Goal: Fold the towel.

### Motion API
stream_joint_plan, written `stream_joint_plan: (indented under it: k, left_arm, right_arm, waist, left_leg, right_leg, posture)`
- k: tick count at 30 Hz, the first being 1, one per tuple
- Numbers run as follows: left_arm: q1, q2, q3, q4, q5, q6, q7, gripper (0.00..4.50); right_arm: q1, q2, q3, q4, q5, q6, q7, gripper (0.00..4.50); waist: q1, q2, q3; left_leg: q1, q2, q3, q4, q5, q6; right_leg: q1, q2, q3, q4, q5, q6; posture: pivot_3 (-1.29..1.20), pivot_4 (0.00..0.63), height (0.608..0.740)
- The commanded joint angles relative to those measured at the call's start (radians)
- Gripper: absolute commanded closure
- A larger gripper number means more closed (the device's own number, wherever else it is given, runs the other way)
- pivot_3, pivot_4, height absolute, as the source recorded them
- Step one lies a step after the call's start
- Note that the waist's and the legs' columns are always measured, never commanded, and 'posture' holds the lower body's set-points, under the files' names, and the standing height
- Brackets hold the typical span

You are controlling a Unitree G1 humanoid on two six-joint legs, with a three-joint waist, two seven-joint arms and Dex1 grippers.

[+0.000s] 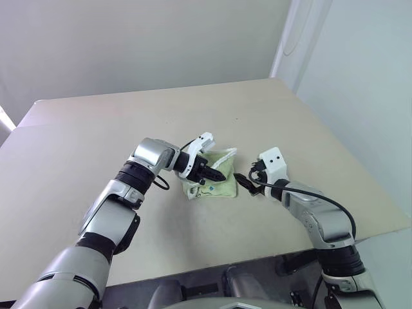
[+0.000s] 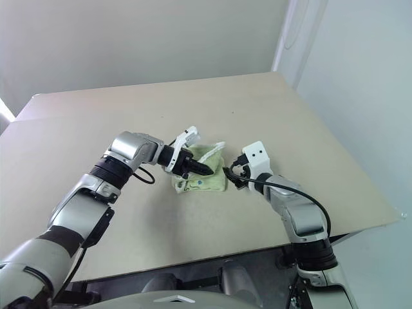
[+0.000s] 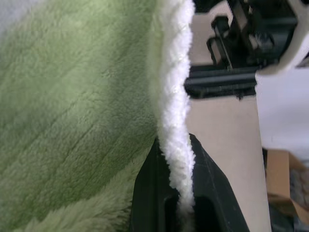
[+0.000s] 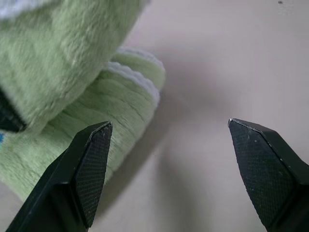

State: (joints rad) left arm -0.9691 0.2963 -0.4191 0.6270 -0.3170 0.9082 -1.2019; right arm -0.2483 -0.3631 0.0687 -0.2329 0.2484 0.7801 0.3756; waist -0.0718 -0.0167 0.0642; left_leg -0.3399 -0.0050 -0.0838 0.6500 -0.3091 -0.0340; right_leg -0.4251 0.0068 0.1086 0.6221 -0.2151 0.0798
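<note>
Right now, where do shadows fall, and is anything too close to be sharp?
Left eye view: soft even light, only a faint shadow under the towel on the table. Right wrist view: a soft shadow beside the towel's fold. Left wrist view: the pinched white edging sits very close and looks soft.

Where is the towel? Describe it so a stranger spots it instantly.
On the beige table, near the front edge, between the two grippers. The towel is a small folded bundle, light green terry with white edging; the left gripper pinches its white edge.
</note>
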Motion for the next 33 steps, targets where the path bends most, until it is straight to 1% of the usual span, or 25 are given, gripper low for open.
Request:
stream_joint_plan:
  k: [1,4,7,12,19,24,28,31,33]
  left_arm:
    - [-0.03,-0.021,-0.008,0.015,0.037,-0.038,-0.02,3.52]
    - [-0.036,-0.042,0.025,0.027,0.036,-0.041,-0.031,2.53]
    - [-0.046,-0.037,0.055,0.017,0.018,-0.041,-0.063,1.5]
    - [-0.064,-0.001,0.104,-0.029,0.002,-0.067,-0.109,1.5]
    - [-0.067,0.048,0.13,-0.106,0.007,-0.102,-0.147,1.5]
    - [-0.064,0.076,0.133,-0.092,0.026,-0.138,-0.143,1.5]
    - [-0.032,0.063,0.084,-0.108,0.047,-0.134,-0.147,1.5]
    - [-0.021,0.027,0.062,-0.091,0.053,-0.13,-0.149,1.5]
    - [-0.019,0.001,0.054,-0.07,0.06,-0.128,-0.141,1.13]
  right_arm:
    - [-0.006,0.006,-0.017,-0.049,0.003,0.002,-0.011,0.46]
    - [-0.001,0.005,-0.013,-0.049,0.0,0.007,-0.017,0.46]
    - [0.001,0.003,-0.011,-0.05,0.0,0.008,-0.017,0.46]
    - [0.0,-0.013,-0.027,-0.051,0.008,0.009,-0.006,0.46]
    - [-0.002,-0.047,-0.017,-0.067,0.016,0.004,0.044,0.46]
    - [-0.003,-0.085,-0.042,-0.077,0.022,0.003,0.074,0.46]
    - [-0.004,-0.093,-0.047,-0.068,0.016,-0.002,0.074,0.46]
    - [-0.003,-0.084,-0.037,-0.059,0.005,-0.008,0.065,0.46]
    - [-0.002,-0.076,-0.035,-0.058,-0.001,-0.007,0.053,0.46]
  waist:
    - [0.001,0.0,0.0]
    - [0.001,0.0,0.0]
    - [-0.001,0.0,0.0]
    - [-0.001,0.0,0.0]
    - [0.001,0.0,0.0]
    - [0.001,0.0,0.0]
    - [0.002,0.0,0.0]
    - [0.002,0.0,0.0]
    - [0.003,0.0,0.0]
  left_leg:
    - [0.0,0.0,0.0,0.0,0.0,0.0]
    - [0.0,0.0,0.0,0.001,0.0,0.0]
    - [0.0,0.0,0.0,0.0,0.0,0.0]
    - [0.0,0.0,0.0,0.0,0.0,0.0]
    - [0.0,0.0,0.0,0.0,0.0,0.0]
    - [0.0,0.0,0.0,0.0,0.0,0.0]
    - [0.0,0.0,0.0,0.0,0.0,0.0]
    - [0.0,0.0,0.0,0.0,0.0,0.0]
    - [0.0,0.0,0.0,0.001,0.0,0.0]
  right_leg:
    - [0.0,0.0,0.0,0.0,0.0,0.0]
    - [0.0,0.0,0.0,0.0,0.0,0.0]
    - [0.0,0.0,0.0,0.0,0.0,0.0]
    - [0.0,0.0,0.0,0.0,0.0,0.0]
    - [0.0,0.0,0.0,0.0,0.0,0.001]
    - [0.0,0.0,0.0,0.0,0.0,0.001]
    - [0.001,0.0,0.0,0.0,0.0,0.001]
    - [0.001,0.0,0.0,0.0,0.0,0.001]
    - [0.001,0.0,0.0,0.0,0.0,0.001]
  posture:
    - [0.0,0.0,0.74]
    - [0.0,0.0,0.74]
    - [0.0,0.0,0.74]
    - [0.0,0.0,0.74]
    - [0.0,0.0,0.74]
    - [0.0,0.0,0.74]
    - [0.0,0.0,0.74]
    - [0.0,0.0,0.74]
    - [0.0,0.0,0.74]
